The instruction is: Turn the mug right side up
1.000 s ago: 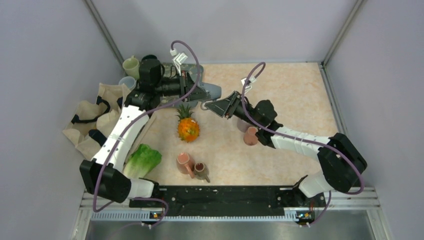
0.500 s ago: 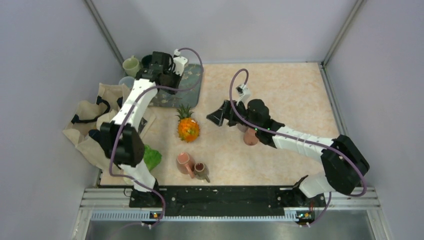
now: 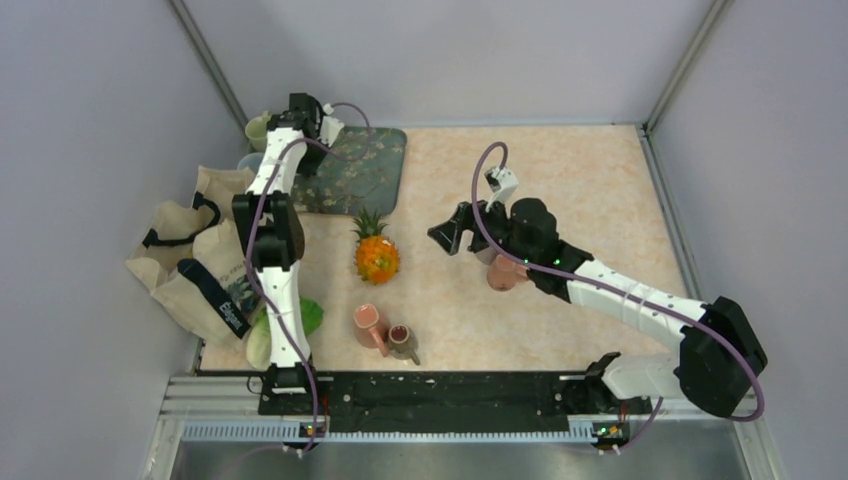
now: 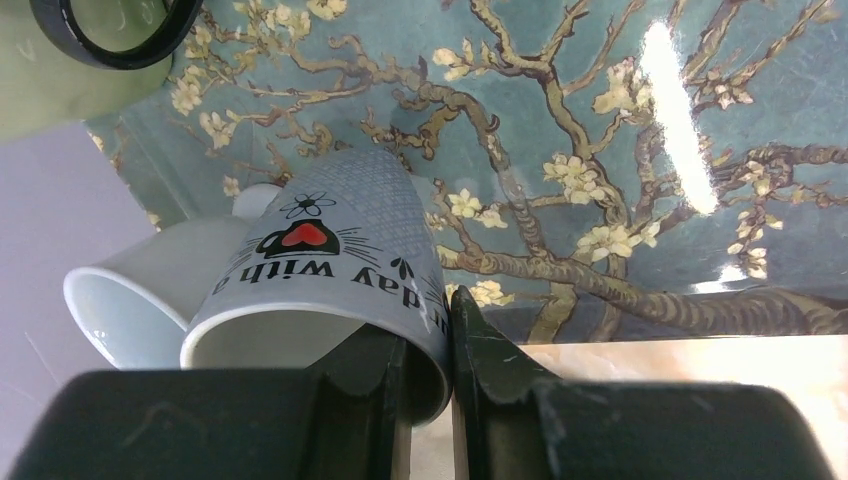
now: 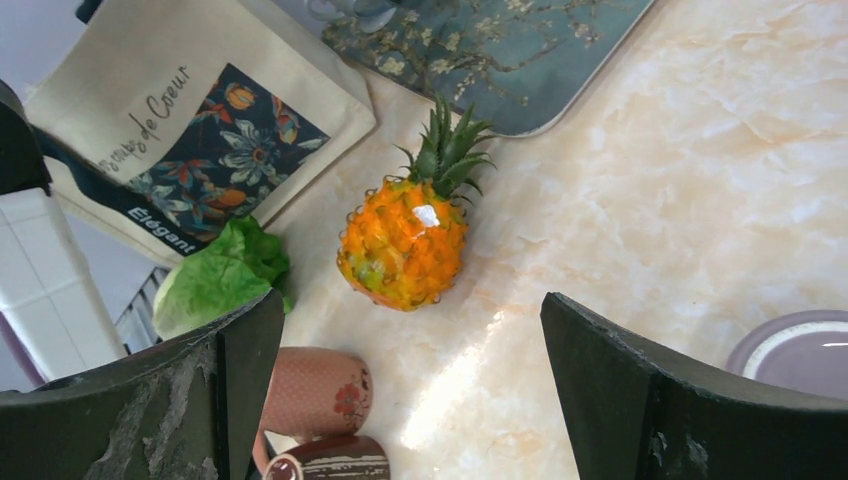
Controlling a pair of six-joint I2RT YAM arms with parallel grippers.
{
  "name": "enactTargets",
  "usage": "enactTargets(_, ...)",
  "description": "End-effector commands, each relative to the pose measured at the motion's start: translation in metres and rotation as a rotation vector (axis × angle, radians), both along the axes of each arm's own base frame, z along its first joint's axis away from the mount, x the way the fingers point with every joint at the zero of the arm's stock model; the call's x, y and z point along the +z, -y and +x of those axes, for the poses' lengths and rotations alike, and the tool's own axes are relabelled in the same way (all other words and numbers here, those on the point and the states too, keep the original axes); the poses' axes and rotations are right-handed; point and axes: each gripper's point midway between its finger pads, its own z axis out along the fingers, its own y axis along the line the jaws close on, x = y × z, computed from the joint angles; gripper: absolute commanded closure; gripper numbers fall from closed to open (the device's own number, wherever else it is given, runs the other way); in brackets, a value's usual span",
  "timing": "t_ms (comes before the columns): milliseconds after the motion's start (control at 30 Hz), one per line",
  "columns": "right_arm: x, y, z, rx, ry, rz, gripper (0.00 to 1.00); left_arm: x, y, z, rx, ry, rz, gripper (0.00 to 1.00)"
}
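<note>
The grey mug point(image 4: 330, 240) has black lettering and a red heart. Its open mouth faces the left wrist camera. My left gripper point(image 4: 425, 325) is shut on its rim, one finger inside and one outside. The mug is over the back-left corner of the blue flowered tray point(image 4: 600, 150), beside a white mug point(image 4: 140, 290). In the top view my left gripper point(image 3: 300, 115) is at the tray's far left corner point(image 3: 360, 170), and the mug is hidden there. My right gripper point(image 3: 445, 235) is open and empty above the table, right of the pineapple point(image 3: 376, 255).
A green cup point(image 3: 262, 128) stands left of the tray. A tote bag point(image 3: 190, 250) and lettuce point(image 3: 290, 320) lie at the left. A pink mug point(image 3: 370, 325) and a brown mug point(image 3: 402, 340) lie near the front. Another pink mug point(image 3: 500, 272) sits under the right arm.
My left arm has swung from the middle of the table to the tray's back-left corner with the grey mug. My right gripper has drawn back slightly and is apart from the mug.
</note>
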Motion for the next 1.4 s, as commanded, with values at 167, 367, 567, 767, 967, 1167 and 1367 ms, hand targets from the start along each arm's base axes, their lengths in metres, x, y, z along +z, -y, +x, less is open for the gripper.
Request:
enactTargets(167,0.003,0.000,0.001,0.011,0.048,-0.048,0.01,0.002,-0.016,0.022,-0.033,0.078,0.070,0.86)
enactTargets(367,0.004,-0.001,0.001,0.016,0.052,-0.043,0.01,0.004,-0.029,0.034,-0.023,0.126,0.103,0.64)
enactTargets(567,0.005,0.000,0.001,0.015,0.056,-0.044,0.01,0.029,-0.039,0.051,0.002,0.237,0.131,0.60)
enactTargets(767,0.007,0.001,0.002,0.012,0.061,-0.049,0.01,0.040,-0.063,0.065,0.053,0.307,0.278,0.52)
enactTargets(967,0.007,0.014,-0.004,0.013,0.125,-0.159,0.01,0.073,-0.037,0.054,0.012,0.354,0.158,0.42)
enactTargets(1167,-0.026,0.016,-0.051,0.075,0.220,-0.512,0.01,0.112,0.027,0.001,-0.130,0.374,-0.114,0.32)
enactTargets(1367,-0.058,0.085,-0.046,-0.093,0.098,-0.735,0.01,0.123,0.069,-0.069,-0.161,0.305,-0.353,0.31)
